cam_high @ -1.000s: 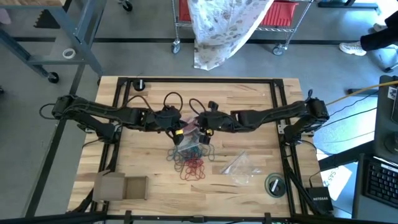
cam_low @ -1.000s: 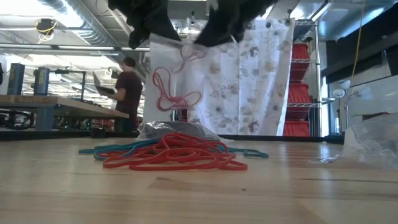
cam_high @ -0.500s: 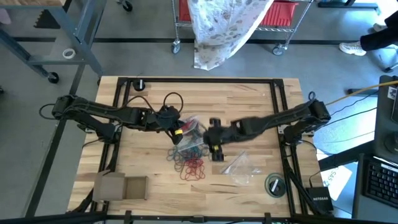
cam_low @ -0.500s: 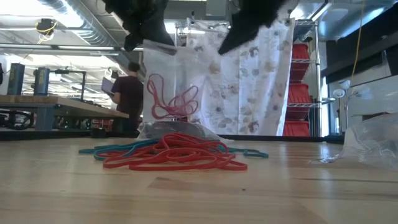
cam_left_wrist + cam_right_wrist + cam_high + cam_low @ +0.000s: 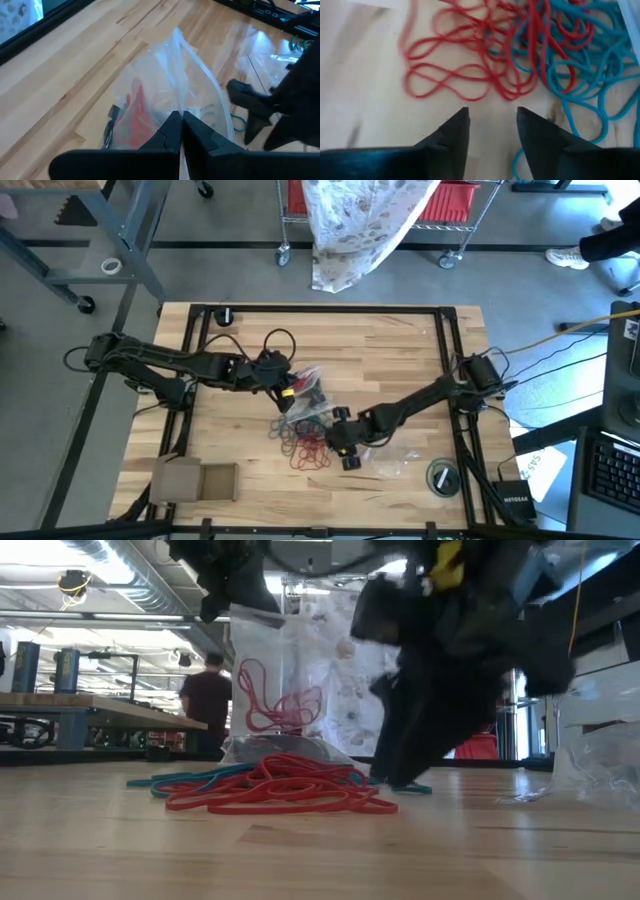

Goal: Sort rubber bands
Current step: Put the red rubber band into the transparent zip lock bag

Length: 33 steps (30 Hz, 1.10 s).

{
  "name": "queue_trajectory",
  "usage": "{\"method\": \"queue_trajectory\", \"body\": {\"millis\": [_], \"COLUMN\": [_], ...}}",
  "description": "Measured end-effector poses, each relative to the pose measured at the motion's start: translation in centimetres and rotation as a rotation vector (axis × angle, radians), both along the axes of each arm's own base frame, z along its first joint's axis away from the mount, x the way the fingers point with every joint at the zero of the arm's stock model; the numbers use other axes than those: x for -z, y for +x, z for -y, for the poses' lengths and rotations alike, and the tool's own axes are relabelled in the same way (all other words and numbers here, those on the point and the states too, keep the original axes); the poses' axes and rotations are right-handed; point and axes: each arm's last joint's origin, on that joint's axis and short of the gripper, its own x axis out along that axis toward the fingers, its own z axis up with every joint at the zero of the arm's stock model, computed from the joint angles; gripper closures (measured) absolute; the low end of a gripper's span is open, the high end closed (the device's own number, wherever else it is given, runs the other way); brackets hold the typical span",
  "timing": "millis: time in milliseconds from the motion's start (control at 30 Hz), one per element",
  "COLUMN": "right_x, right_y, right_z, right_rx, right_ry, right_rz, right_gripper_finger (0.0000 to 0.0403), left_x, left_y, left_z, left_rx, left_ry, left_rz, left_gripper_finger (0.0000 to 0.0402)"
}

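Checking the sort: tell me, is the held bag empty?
No. The clear bag pinched by the left gripper holds red rubber bands.

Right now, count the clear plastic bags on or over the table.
3: one bag held up by the left gripper, one lying behind the rubber bands, one bag lying flat near the right gripper. Others may be hidden.

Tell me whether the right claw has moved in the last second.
Yes. In the high view the right claw has swung from beside the held clear bag toward the table's near edge, now open beside the rubber bands.
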Motion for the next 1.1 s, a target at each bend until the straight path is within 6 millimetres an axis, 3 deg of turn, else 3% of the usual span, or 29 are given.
{"method": "queue_trajectory", "body": {"millis": [233, 467, 633, 767, 900, 1100], "right_x": [0.1, -0.1, 0.0, -0.6, -4.3, -12.1], "right_y": [0.8, 1.0, 1.0, 0.7, 0.1, -0.8], "right_z": [1.6, 1.4, 1.5, 1.5, 0.9, 0.4], "right_rx": [0.067, 0.048, 0.06, 0.064, 0.051, 0.023], "right_ry": [0.036, 0.077, 0.066, 0.055, 0.023, -0.062], "right_rz": [0.017, 0.038, 0.037, 0.033, 0.06, 0.212], "right_gripper_finger": [0.0294, 0.0324, 0.039, 0.0397, 0.0401, 0.0402], "left_x": [0.0, 0.0, 0.0, 0.0, 0.0, 0.0], "left_y": [0.0, 0.0, 0.0, 0.0, 0.0, 0.0], "left_z": [0.0, 0.0, 0.0, 0.0, 0.2, 0.4], "left_rx": [0.002, 0.004, 0.004, 0.005, 0.011, 0.028], "left_ry": [0.002, 0.004, 0.004, 0.004, 0.004, 0.013], "left_rz": [-0.002, -0.002, -0.002, -0.002, -0.002, -0.003], "left_gripper_finger": [0.0401, 0.0401, 0.0401, 0.0401, 0.0401, 0.0401]}}
